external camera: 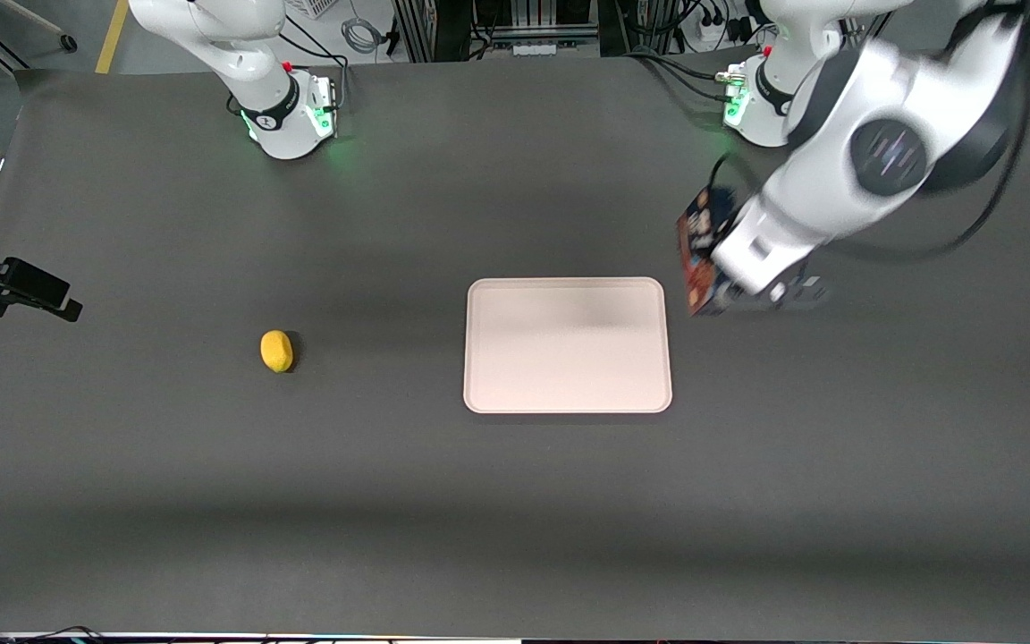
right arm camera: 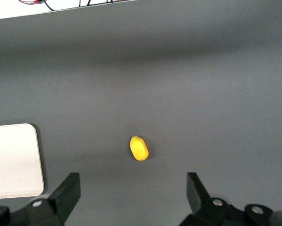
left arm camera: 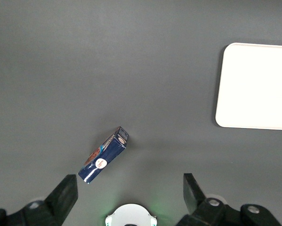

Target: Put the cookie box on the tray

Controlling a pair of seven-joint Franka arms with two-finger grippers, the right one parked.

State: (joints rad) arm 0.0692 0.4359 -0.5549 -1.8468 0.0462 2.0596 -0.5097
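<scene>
- Count: one cookie box, one tray, one yellow lemon-like object, one working gripper.
- Nearest the front camera: a wide band of bare dark table surface fills the lower part of the front view.
- Tray: lies flat at the centre of the front view, nothing on it. Dark surface borders all four rounded-corner edges.
- Yellow object: lies at centre-left of the front view, toward the parked arm's end of the table, well apart from the tray.
- Cookie box: stands on the table surface at centre-right of the front view, just beside the tray's upper right corner, toward the working arm's end. It is not on the tray.
- Gripper: hovers above the table near the box. In the wrist view its two fingers are spread wide with nothing between them; the box lies on the surface below, clear of both fingers.
- Concealment: in the front view the arm's motion-blurred wrist covers the box's side away from the tray, and the fingertips cannot be made out there.
- Cut-off: the wrist view shows only part of the tray.
</scene>
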